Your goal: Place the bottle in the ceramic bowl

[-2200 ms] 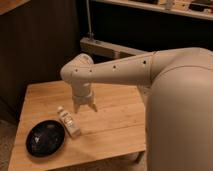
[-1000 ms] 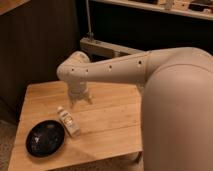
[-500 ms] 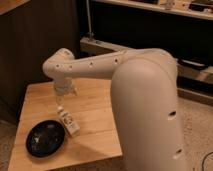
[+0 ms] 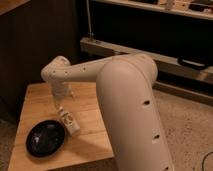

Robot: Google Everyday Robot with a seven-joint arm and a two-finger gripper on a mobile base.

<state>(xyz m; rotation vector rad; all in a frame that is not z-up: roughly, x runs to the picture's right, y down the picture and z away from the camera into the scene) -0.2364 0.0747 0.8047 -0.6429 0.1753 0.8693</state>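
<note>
Shifted left, the gripper [image 4: 62, 99] hangs over the far cap end of the bottle [image 4: 69, 122], which slants near-right beside the ceramic bowl [image 4: 45, 138]; it is part open.

A wooden table [image 4: 37, 100] is sitting on speckled floor [image 4: 190, 131], the hand [image 4: 61, 100] hovering over it. Dark shelving [image 4: 140, 25] is standing behind.

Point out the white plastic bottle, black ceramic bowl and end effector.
White plastic bottle [image 4: 68, 122], camera view: its label.
Black ceramic bowl [image 4: 44, 140], camera view: bare inner floor.
End effector [image 4: 58, 103], camera view: tip, near the bottle's cap.
</note>
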